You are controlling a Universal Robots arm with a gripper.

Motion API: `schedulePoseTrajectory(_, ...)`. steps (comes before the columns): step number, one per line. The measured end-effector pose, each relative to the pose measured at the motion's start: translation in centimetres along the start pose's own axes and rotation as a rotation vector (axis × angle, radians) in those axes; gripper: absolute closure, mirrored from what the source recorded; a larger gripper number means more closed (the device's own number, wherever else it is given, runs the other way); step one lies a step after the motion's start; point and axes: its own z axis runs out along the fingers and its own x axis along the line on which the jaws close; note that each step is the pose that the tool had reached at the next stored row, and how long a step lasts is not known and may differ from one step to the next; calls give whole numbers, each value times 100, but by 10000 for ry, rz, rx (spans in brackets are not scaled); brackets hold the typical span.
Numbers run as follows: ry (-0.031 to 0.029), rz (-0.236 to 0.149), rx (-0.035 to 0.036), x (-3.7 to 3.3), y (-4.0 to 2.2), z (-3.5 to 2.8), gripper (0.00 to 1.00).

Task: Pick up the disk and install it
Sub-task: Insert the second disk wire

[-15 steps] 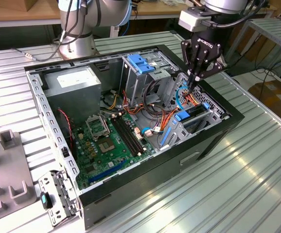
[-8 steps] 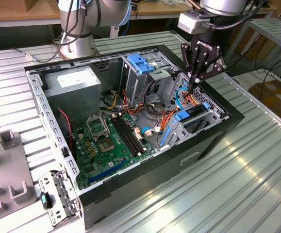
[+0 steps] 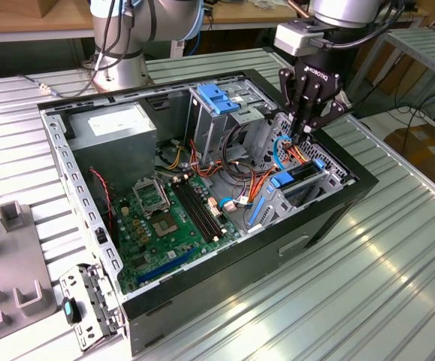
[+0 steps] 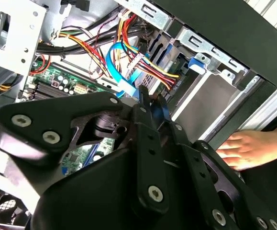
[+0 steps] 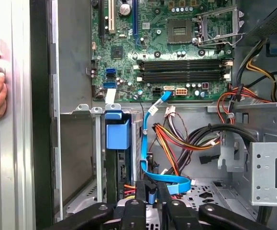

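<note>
While the black gripper (image 5: pixel 150 188) hangs narrow-jawed: blue flat data cable (image 5: pixel 144 139) at its tips, hold unclear.
Disk: silver metal hard drive with blue plastic rails (image 5: pixel 116 136), slotted just beside gripper.
Risk: a snagged cable could yank its connector.

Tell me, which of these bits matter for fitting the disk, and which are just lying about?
In the job: gripper, over the drive bay; disk, apparently slotted in that bay; blue cable beside it.
Lying about: motherboard; power supply; grey block on the table; a person's hand at the edge of the case.
</note>
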Motion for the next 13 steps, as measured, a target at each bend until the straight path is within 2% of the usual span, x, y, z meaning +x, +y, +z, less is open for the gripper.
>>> schedulePoseTrajectory(2, 25, -1, 0, -1, 0, 9, 76)
schedulePoseTrajectory(3, 55, -1, 0, -3, 0, 20, 77)
schedulePoseTrajectory(4, 65, -2, 0, -3, 1, 23, 84)
schedulePoseTrajectory(5, 70, -1, 0, -4, 1, 25, 84)
schedulePoseTrajectory(10, 71, -1, 1, 8, 1, 30, 84)
schedulePoseTrajectory(13, 58, -2, 14, 74, 1, 50, 84)
